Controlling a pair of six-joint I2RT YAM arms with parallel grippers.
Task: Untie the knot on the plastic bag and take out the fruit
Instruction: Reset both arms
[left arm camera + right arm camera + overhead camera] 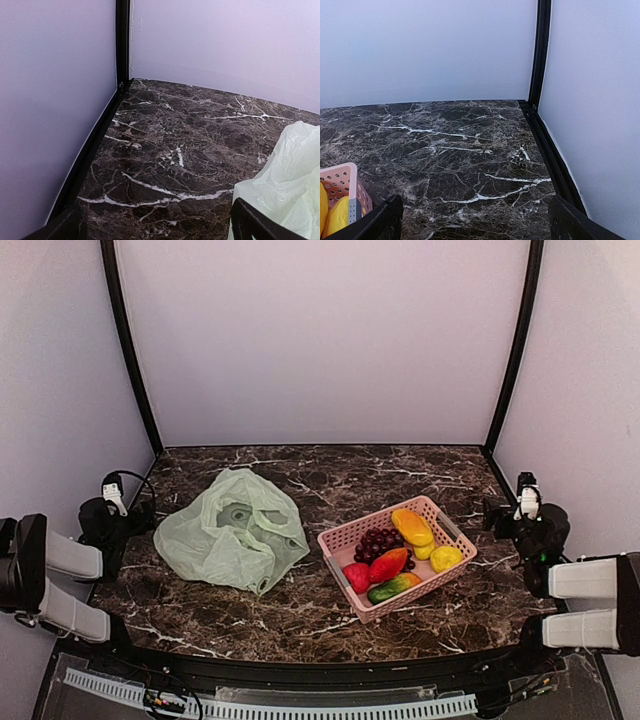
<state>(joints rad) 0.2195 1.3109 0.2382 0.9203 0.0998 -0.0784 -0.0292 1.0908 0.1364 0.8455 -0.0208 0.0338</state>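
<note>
The pale green plastic bag (235, 530) lies slack and crumpled on the left-centre of the marble table; its edge shows in the left wrist view (287, 180). I cannot make out a knot on it. The fruit lies in the pink basket (436, 510): yellow pieces (412, 526), dark grapes (380, 541), a red-green mango (388, 565), a red one (357, 577) and a green one (388, 590). My left gripper (125, 518) (160, 227) is open and empty, left of the bag. My right gripper (505, 515) (480, 222) is open and empty, right of the basket.
Pale walls with black corner posts (130, 350) (515, 345) close the table at the back and sides. The basket's corner (340, 182) with a yellow fruit (337, 215) shows low left in the right wrist view. A black rail (300, 670) runs along the table's near edge.
</note>
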